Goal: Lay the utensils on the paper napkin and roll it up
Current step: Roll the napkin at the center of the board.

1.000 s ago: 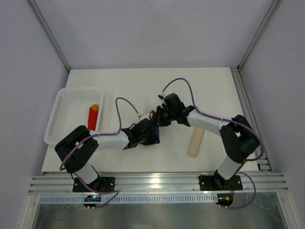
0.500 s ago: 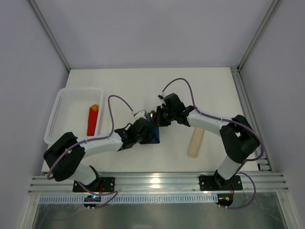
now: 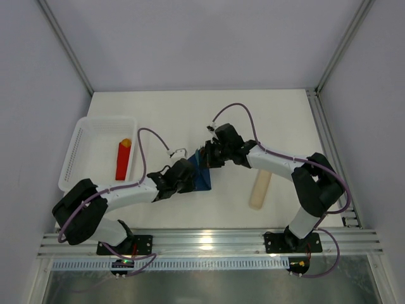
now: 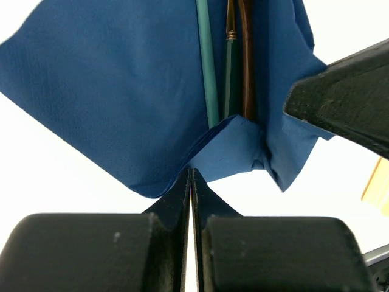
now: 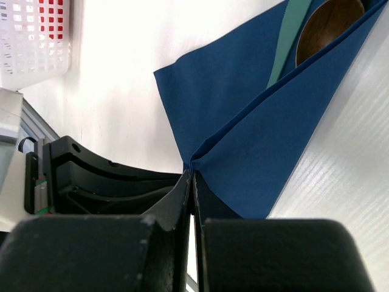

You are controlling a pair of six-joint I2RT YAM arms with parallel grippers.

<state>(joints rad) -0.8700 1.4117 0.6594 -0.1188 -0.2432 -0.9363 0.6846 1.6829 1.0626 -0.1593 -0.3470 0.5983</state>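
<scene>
Navy-blue paper napkin, lying on the white bench between the two arms, with one side folded up over the slim teal and copper-brown utensils that rest along it. Left tool closed, its tips pinching the raised fold at the napkin's near edge. Right tool likewise closed, nipping a folded edge of the napkin; the brown spoon bowl shows under the flap farther along.

Step in hand, as judged: the utensils are placed and rolling is under way, with a first flap drawn over the cutlery but no roll yet formed. The next move appears to call for both tools to carry the pinched edge together across the utensils, keeping the flap taut and level so that the paper neither tears nor lets the pieces slide out.

White perforated plastic basket, holding a red block with an orange tip, stands to the left. Pale beige rounded bar lies to the right. Both are apart from the napkin.
</scene>
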